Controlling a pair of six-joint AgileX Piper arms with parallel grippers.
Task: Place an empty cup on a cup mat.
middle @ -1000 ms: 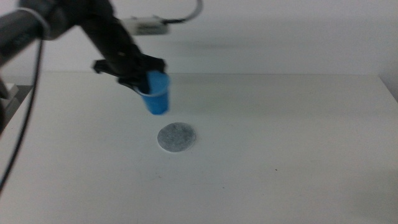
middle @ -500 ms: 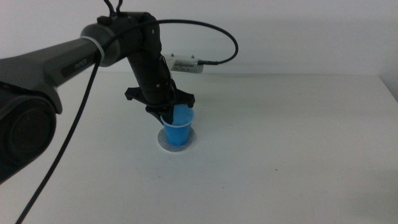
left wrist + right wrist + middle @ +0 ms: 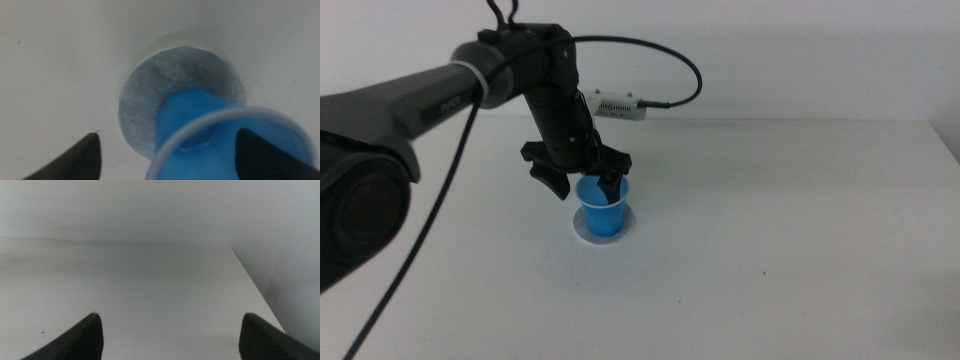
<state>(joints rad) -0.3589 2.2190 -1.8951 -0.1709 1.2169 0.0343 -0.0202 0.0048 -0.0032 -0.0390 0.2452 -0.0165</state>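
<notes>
Cup [image 3: 603, 208] stands upright on the mat [image 3: 578, 231] just left of centre in the middle view, with the left gripper [image 3: 582, 182] straddling its rim, jaws spread and apparently clear of it. Left wrist view: the cup [image 3: 200, 120] fills the lower right, its base on the mat [image 3: 145, 90], and the 2 jaws sit wide apart, gripping nothing. Right wrist view: the right gripper [image 3: 170, 332] waits over bare table, open and empty. Release looks done; next the arm needs a straight lift without tipping the cup.

Soft even overhead light, faint shadows; wrist views blurred, cup [image 3: 225, 135] rim out of focus.
</notes>
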